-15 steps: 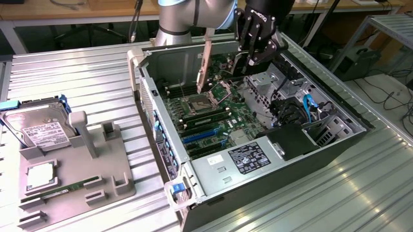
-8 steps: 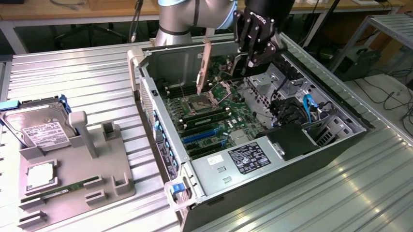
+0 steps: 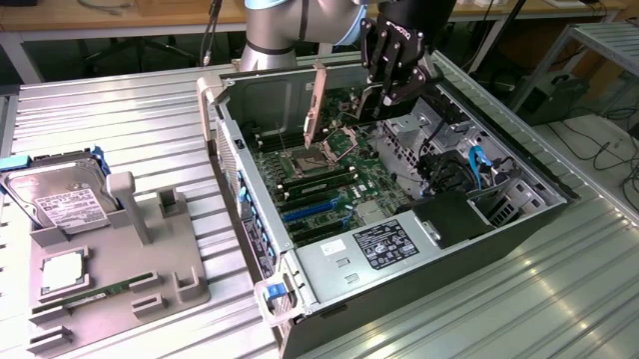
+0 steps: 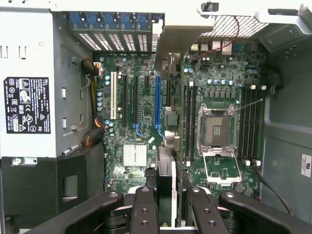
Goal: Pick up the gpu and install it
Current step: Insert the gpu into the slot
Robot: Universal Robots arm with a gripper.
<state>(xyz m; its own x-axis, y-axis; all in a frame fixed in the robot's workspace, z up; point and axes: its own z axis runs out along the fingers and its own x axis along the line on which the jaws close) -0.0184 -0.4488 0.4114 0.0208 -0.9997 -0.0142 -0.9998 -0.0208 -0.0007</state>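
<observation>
End effector (image 4: 173,209) apparently astride gpu (image 4: 166,168)

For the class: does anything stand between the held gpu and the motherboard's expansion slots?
Nothing visible does. The gripper holds the gpu edge-down over the motherboard, and the blue slot below it lies bare.

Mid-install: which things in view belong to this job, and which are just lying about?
Job: black gripper, shut on dark flat gpu with pale bracket; open black computer case.
Lying about: white-labelled silver hard drive; slim green memory stick; grey parts holder.
</observation>
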